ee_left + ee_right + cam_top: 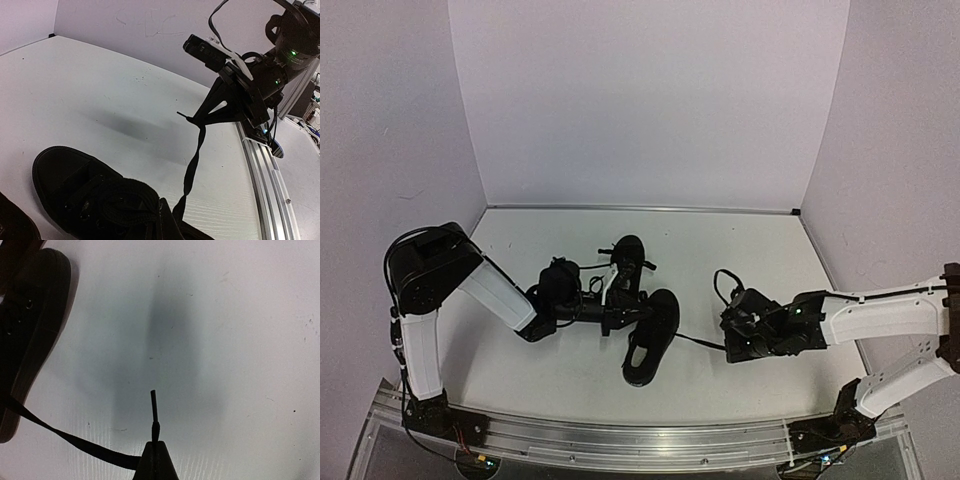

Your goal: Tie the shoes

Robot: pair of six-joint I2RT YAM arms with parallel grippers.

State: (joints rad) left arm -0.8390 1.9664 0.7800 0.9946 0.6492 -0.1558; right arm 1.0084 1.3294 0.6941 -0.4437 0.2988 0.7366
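**Top external and wrist views: lace end clamped in right fingers**

Top external coverage shows both shoes on the white worktop (750, 260), left of centre. The far shoe (629, 255) and the near shoe (655, 330) are set just beside each other. The left fingers (618, 318) are lowered against the near shoe's left side. They are black on black there, so it cannot be told from this view how far they are open. One lace (700, 342) is drawn from the near shoe rightward to the right fingers (730, 340), which are held low over the worktop, well apart from both shoes.

Left wrist view supplies detail that is lost from above. The lace (192, 165) is seen rising nearly straight from the laced front of the near shoe (85, 195) to the tip of the right fingers (210, 112). A short stiff lace tip (181, 115) projects beyond them. The left arm's own fingers cannot be made out here either, so their state cannot be told. An aluminium rail (262, 170) is seen along the worktop edge.

Right wrist view gives the grip itself. The right fingers (156, 460) are closed together to a point and clamped on the lace just behind the lace tip (154, 402). From there the lace (65, 437) runs left to the near shoe (30, 325) at the frame edge.
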